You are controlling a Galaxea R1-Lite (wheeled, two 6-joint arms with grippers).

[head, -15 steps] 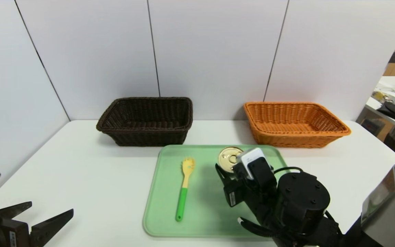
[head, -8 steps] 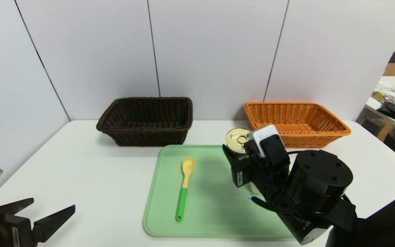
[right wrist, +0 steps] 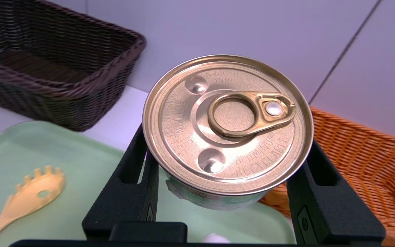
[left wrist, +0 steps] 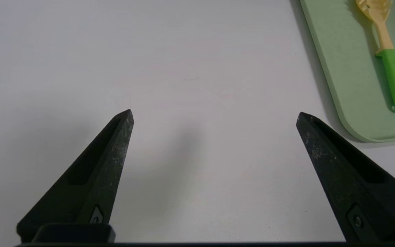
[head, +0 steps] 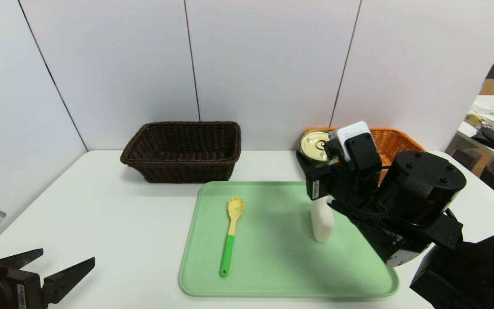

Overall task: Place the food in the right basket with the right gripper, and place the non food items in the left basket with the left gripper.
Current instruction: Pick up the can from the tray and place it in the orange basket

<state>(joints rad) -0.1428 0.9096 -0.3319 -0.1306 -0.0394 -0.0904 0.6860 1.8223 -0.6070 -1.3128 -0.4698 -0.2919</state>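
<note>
Right gripper (right wrist: 228, 192) found closed on the tin can (right wrist: 227, 125), jaws bearing on opposite sides of its wall, gold pull-tab lid facing up. Held raised above the far right corner of the green tray (head: 272, 274), just short of the near left rim of the orange wicker basket (head: 395, 139). Basket lay beyond and to the right of the can; judged that the coming move turned on that offset, a carry farther and rightward until the can stood over the basket floor. Can not yet over the rim.

Left gripper (left wrist: 214, 116) noted parked low at the near left over bare table (head: 114, 214), jaws spread wide, holding nothing.

Pasta fork (head: 231, 234) seen lying on the tray's left half, long axis running near to far, green handle nearest. White soap-like block (head: 322, 223) seen standing on the tray close under the right arm. Fork judged nearer the left gripper than the block. Dark brown wicker basket (head: 182, 150) recorded at the far left.
</note>
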